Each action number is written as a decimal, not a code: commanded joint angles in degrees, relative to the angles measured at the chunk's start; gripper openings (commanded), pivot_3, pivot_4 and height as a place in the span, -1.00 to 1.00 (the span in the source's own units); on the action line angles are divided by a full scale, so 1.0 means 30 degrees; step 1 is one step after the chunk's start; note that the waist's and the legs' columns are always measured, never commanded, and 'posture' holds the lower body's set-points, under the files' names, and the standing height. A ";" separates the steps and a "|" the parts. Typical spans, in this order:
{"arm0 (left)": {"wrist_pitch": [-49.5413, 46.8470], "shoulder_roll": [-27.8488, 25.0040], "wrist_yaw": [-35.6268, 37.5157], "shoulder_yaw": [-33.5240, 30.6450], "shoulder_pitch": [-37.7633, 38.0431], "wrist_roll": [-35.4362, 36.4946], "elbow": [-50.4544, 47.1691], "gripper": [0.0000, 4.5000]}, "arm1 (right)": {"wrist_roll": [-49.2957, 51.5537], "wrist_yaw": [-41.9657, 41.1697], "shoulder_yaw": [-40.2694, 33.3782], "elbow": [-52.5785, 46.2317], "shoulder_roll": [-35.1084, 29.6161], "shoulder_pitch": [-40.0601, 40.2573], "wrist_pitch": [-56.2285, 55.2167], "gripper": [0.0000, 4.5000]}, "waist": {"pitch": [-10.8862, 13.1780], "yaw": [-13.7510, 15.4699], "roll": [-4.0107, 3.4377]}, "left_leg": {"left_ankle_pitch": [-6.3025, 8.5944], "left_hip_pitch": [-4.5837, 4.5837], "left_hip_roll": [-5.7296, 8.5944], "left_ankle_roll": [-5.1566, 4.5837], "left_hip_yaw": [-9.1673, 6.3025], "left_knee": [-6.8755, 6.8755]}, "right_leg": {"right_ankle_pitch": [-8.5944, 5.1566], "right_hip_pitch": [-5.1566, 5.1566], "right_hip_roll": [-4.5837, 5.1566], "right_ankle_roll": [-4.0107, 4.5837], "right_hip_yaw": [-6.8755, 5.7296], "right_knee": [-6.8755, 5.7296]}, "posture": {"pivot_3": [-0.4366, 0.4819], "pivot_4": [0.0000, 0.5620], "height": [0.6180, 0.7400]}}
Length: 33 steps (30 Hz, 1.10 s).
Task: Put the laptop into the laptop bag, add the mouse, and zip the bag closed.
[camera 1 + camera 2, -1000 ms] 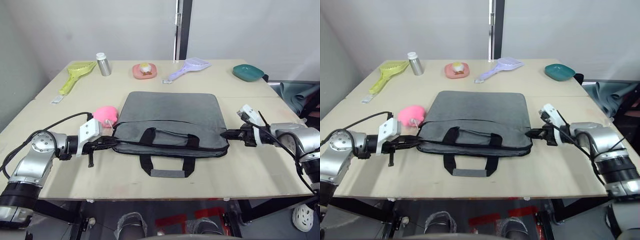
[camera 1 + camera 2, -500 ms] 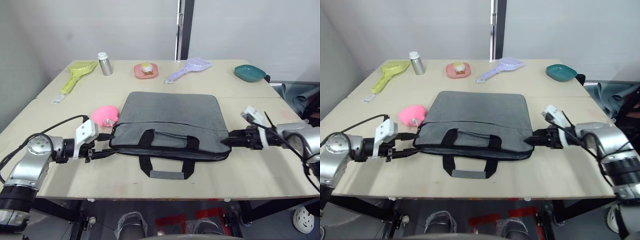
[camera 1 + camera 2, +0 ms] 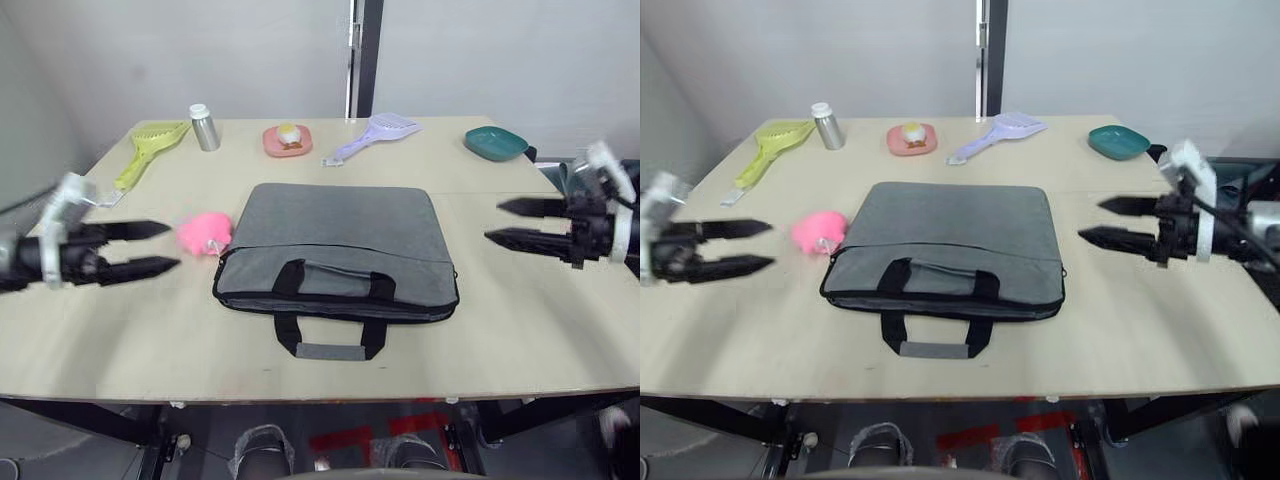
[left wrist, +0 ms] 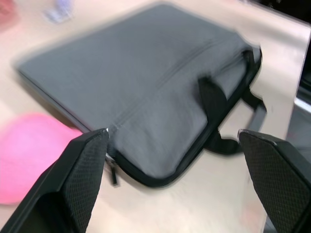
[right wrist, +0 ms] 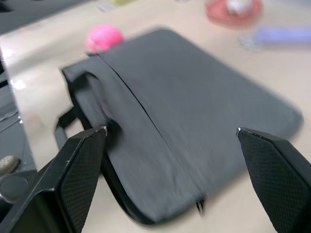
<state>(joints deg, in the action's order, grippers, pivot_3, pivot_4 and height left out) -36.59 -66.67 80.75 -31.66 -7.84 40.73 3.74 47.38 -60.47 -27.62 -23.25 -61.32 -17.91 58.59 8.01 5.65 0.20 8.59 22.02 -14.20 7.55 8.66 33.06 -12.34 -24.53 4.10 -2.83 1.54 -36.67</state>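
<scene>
The grey laptop bag lies flat in the middle of the table, its black handles toward the near edge and its zipper line looking shut. My left gripper hovers open to the left of the bag, with nothing between its fingers. To the right of the bag, my right gripper is also open and empty, pointing at the bag's right end. Both wrist views look at the bag from a short distance. The laptop and the mouse are out of view.
A fluffy pink object sits by the middle of the bag's left side. Along the table's back edge are a yellow-green scoop, a silver bottle, a pink dish, a purple scoop and a teal bowl.
Both grippers were shut at the bag's two ends; they have opened and drawn back outward, away from the bag. The bag stays flat on the table.
</scene>
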 commanded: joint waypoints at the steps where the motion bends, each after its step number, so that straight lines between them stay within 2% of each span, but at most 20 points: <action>1: -0.0035 0.0113 -0.0077 -0.1377 0.0621 -0.0069 0.1203 0.98 | -0.0052 0.1317 -0.0252 -0.1388 0.0537 0.0775 -0.0453 1.00 | 0.0005 0.0021 -0.0004 | 0.0000 0.0005 0.0001 0.0000 -0.0003 0.0008 | 0.0000 0.0006 0.0003 -0.0001 -0.0004 0.0009 | -0.05 -0.47 1.00; 8: 0.0714 0.0536 -0.0118 -0.1905 0.1756 -0.0571 0.3133 0.98 | -0.1073 0.3281 0.2803 -0.2049 0.1911 0.0422 -0.1756 1.00 | 0.0006 0.0004 -0.0003 | 0.0001 -0.0002 0.0005 0.0004 -0.0012 0.0006 | 0.0001 0.0011 0.0015 -0.0003 -0.0012 0.0001 | -0.05 -0.47 1.00; 11: 0.0954 0.1412 -0.0750 -0.2048 0.2506 -0.0717 0.3461 0.98 | -0.1754 0.4000 0.5773 -0.1166 0.3369 -0.1369 -0.1986 1.00 | 0.0001 -0.0168 0.0001 | 0.0002 -0.0006 0.0008 0.0005 -0.0012 0.0003 | 0.0001 0.0019 0.0017 -0.0004 -0.0012 0.0005 | -0.05 -0.47 1.00; 14: 0.0684 0.2070 -0.0968 -0.2118 0.2768 -0.0255 0.2319 1.00 | -0.2192 0.4042 0.7052 0.0003 0.4271 -0.2474 -0.2097 0.63 | 0.0001 -0.0199 0.0003 | 0.0000 -0.0005 0.0001 0.0012 -0.0017 -0.0001 | 0.0002 0.0008 0.0012 -0.0005 -0.0013 -0.0010 | -0.05 -0.47 1.00; 17: 0.0420 0.2492 -0.0953 -0.1992 0.3011 0.0149 0.0743 1.00 | -0.2510 0.3777 0.8158 0.1248 0.5151 -0.3335 -0.2378 0.17 | -0.0009 -0.0046 0.0027 | 0.0001 0.0033 0.0005 0.0013 -0.0040 0.0002 | 0.0002 0.0009 0.0016 -0.0004 -0.0036 0.0009 | -0.05 -0.47 1.00; 23: -0.0279 0.2640 -0.0948 -0.1212 0.2759 0.1357 -0.2811 1.00 | -0.5410 0.2612 1.1737 0.5642 0.7209 -0.5399 -0.4688 -0.76 | -0.0018 -0.0115 0.0042 | 0.0000 0.0019 0.0009 0.0013 -0.0046 0.0027 | 0.0003 0.0017 0.0019 -0.0002 -0.0039 -0.0028 | -0.05 -0.47 1.00; 25: -0.0655 0.2575 -0.0974 -0.1001 0.2528 0.1912 -0.3901 1.00 | -0.6340 0.2186 1.2666 0.7081 0.7753 -0.5927 -0.5438 -0.99 | -0.0015 -0.0143 0.0038 | -0.0001 0.0014 0.0007 0.0014 -0.0047 0.0029 | 0.0003 0.0017 0.0016 -0.0002 -0.0039 -0.0041 | -0.05 -0.47 1.00; 33: -0.1528 0.2613 -0.1658 0.0393 0.0771 0.3686 -0.6901 1.00 | -0.9151 0.0590 1.5163 1.0830 0.9256 -0.6790 -0.7341 -0.99 | -0.0020 -0.0168 0.0048 | -0.0003 0.0031 0.0008 0.0017 -0.0048 0.0045 | 0.0004 0.0008 0.0011 0.0001 -0.0042 -0.0054 | -0.05 -0.47 1.00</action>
<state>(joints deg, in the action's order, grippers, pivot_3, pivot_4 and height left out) -40.67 -58.44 76.32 -30.61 -3.85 49.71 -15.15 21.95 -57.53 16.28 7.32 -34.31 -38.00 37.83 7.95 5.15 0.35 8.57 22.11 -14.18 7.61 8.52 33.20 -12.33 -24.51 4.12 -2.83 1.42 -36.85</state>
